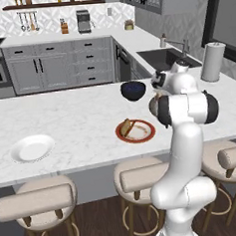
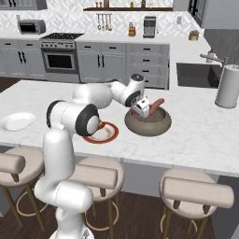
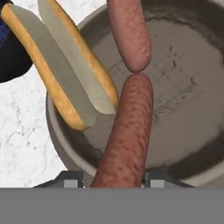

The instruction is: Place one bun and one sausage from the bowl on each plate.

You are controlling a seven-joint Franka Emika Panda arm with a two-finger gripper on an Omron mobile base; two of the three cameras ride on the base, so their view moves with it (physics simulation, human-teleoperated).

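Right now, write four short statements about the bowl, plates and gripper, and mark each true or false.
1. The gripper is closed on a sausage in the grey bowl. True.
2. The white plate holds a bun. False: it is bare.
3. The red-rimmed plate already has a bun on it. True.
4. The grey bowl holds no bun. False: a split bun lies inside.

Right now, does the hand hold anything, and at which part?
The hand holds a reddish-brown sausage at its near end, above the grey-brown bowl.
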